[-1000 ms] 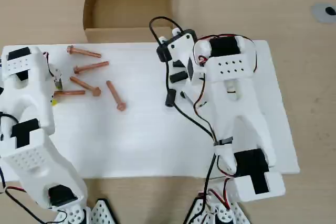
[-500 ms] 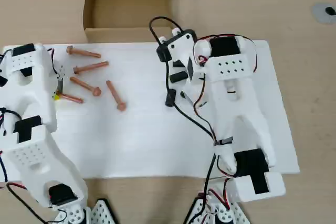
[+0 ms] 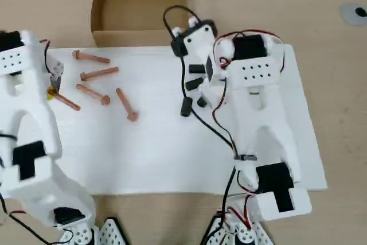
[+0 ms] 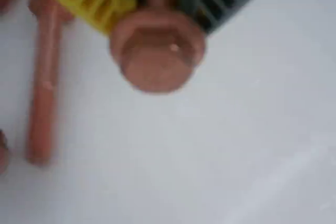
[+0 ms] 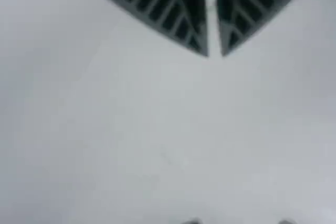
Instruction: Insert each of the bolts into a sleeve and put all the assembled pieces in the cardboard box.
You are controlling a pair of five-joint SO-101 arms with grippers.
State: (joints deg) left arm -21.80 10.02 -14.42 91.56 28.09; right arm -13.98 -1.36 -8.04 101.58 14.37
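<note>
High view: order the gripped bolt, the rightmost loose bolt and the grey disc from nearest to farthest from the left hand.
1. Gripped bolt, held in the left hand itself.
2. Rightmost loose bolt, on the white mat.
3. Grey disc, at the table's far right edge.

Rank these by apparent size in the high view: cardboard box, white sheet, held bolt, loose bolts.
1. White sheet
2. Cardboard box
3. Held bolt and loose bolts: look alike; the held one sits partly inside the left tool, so unranked.
</note>
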